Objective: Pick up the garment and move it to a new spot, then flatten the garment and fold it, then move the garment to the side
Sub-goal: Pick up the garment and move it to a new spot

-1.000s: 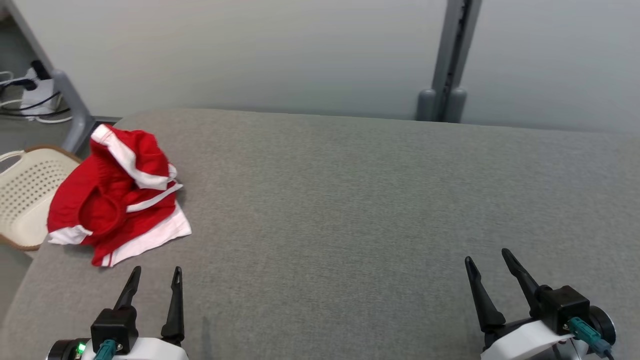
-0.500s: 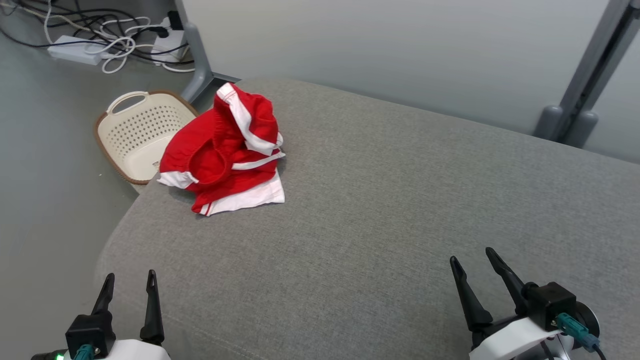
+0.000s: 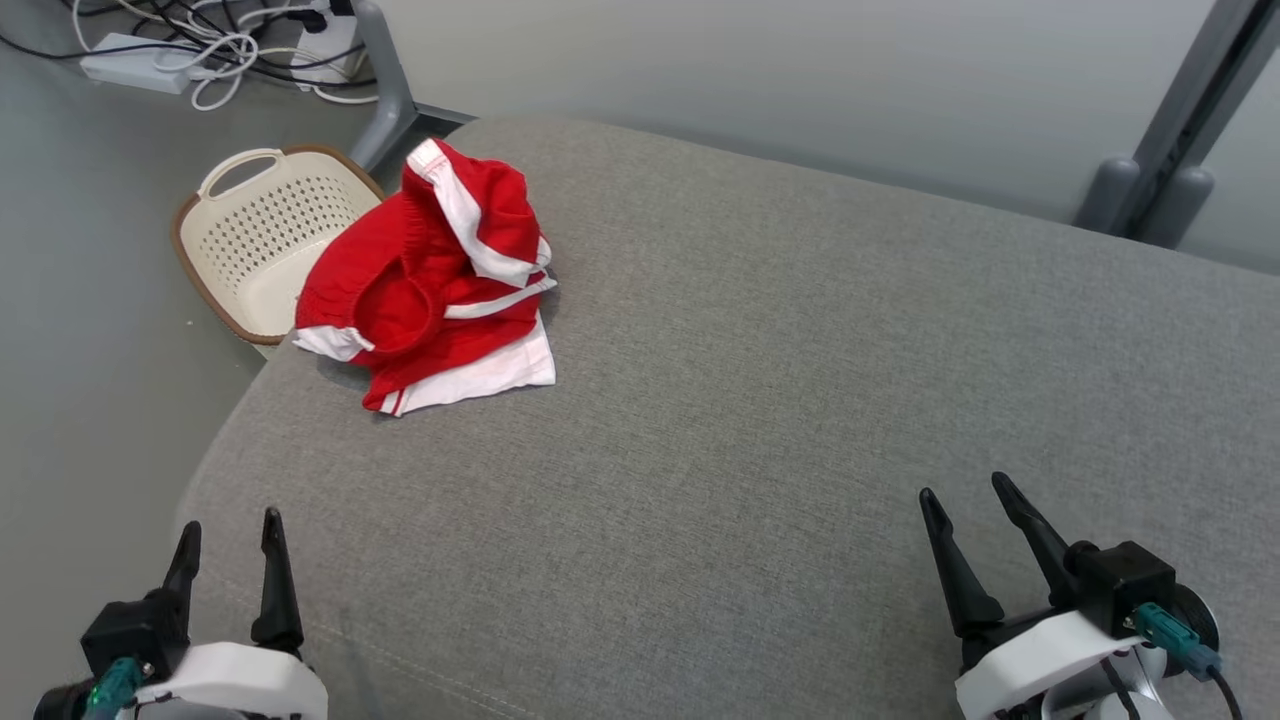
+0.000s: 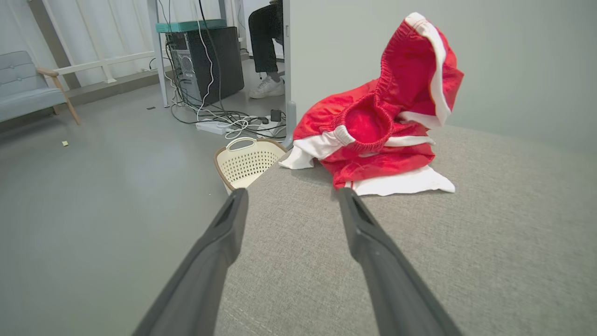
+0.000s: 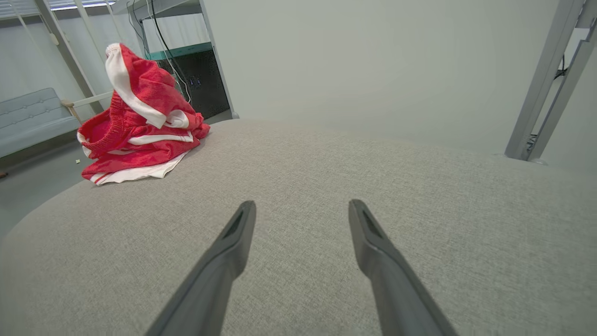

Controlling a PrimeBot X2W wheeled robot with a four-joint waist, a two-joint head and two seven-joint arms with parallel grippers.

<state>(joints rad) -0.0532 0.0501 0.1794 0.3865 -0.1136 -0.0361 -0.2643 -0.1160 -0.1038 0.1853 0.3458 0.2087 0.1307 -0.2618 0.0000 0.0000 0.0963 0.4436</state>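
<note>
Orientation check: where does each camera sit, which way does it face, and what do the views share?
Head view: on the head, looking forward and down over the grey table; red-and-white garment far left, basket on the floor beside it; left claw lower left, right claw lower right, both open.
Left wrist view: along the left claw's fingers, towards the garment near the table's edge, basket beyond.
Right wrist view: along the right claw's fingers, across bare table, garment upper left.
Shared: all three show the garment on the table.
</note>
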